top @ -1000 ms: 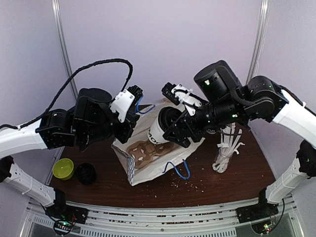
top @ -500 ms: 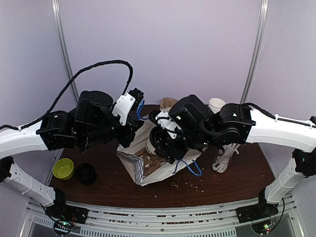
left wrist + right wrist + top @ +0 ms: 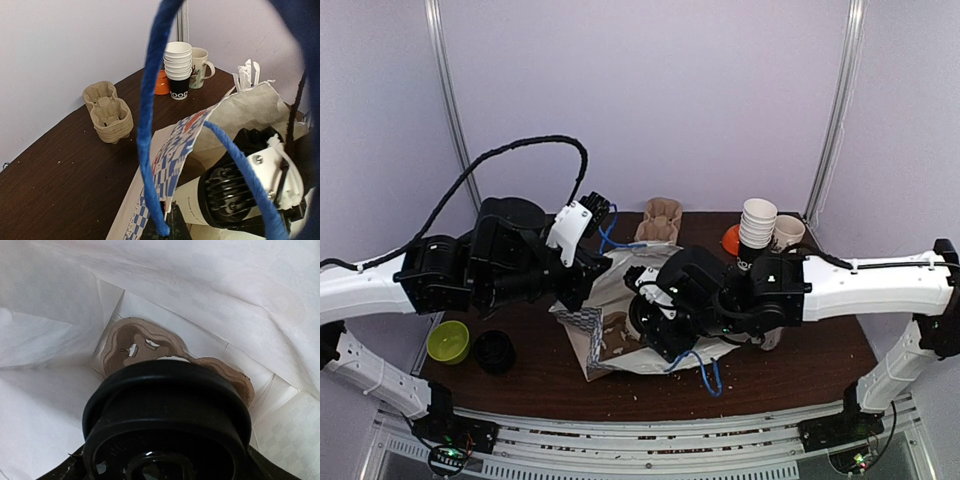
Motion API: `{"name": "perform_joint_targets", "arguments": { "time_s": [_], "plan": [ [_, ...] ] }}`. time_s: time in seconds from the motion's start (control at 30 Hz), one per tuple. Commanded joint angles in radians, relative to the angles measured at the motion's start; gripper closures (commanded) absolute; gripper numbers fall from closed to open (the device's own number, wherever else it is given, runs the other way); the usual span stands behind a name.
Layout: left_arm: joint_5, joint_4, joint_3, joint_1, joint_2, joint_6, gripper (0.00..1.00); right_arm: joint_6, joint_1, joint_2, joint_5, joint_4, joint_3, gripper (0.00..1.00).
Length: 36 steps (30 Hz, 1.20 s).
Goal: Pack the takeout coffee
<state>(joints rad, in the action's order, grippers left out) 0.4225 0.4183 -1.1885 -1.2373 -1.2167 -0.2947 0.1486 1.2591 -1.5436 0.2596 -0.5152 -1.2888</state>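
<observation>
Quantities on the table:
One lidded cup (image 3: 167, 415). One pulp carrier tray (image 3: 135, 342). One checked paper bag (image 3: 582, 345) with two blue cord handles (image 3: 705, 372). One stack of spare carriers (image 3: 660, 220). One stack of paper cups (image 3: 757, 222). One mug (image 3: 786, 231). One orange piece (image 3: 731, 238). One green round piece (image 3: 448, 341). One black round piece (image 3: 494, 351). Wrapped straws (image 3: 248, 70): several, not countable.

The blue-and-white checked paper bag (image 3: 582, 345) lies mid-table. My right pincer (image 3: 648, 322) reaches into it from the right. The small disposable cup with a dark round lid (image 3: 167, 425) is inside the bag. The brown moulded-pulp two-hole carrier tray (image 3: 131, 346) lies beyond the cup, deeper in. A stack of white paper cups (image 3: 757, 225) stands far right.
</observation>
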Motion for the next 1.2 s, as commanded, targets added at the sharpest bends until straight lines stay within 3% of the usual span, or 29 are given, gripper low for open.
{"name": "perform_joint_targets", "arguments": {
  "time_s": [0.0, 0.23, 0.57, 0.87, 1.03, 1.17],
  "plan": [
    [0.072, -0.026, -0.069, -0.004, -0.028, -0.023, 1.00, 0.014, 0.023, 0.128, 0.014, 0.061, 0.021, 0.23],
    [0.047, -0.023, -0.102, -0.004, -0.074, -0.028, 1.00, -0.018, 0.050, 0.200, 0.007, 0.068, 0.059, 0.23],
    [-0.171, -0.093, -0.060, -0.006, -0.043, 0.002, 1.00, -0.024, 0.051, 0.129, 0.069, 0.178, 0.137, 0.23],
    [-0.339, -0.122, 0.073, -0.028, 0.055, 0.028, 1.00, -0.004, 0.071, 0.201, 0.056, 0.237, 0.281, 0.23],
    [-0.357, -0.121, 0.101, -0.039, 0.067, 0.022, 1.00, -0.001, 0.102, 0.221, 0.077, 0.242, 0.318, 0.24],
    [-0.340, -0.122, 0.079, -0.040, 0.067, 0.023, 1.00, 0.000, 0.120, 0.251, 0.178, 0.285, 0.330, 0.24]
  ]
}}
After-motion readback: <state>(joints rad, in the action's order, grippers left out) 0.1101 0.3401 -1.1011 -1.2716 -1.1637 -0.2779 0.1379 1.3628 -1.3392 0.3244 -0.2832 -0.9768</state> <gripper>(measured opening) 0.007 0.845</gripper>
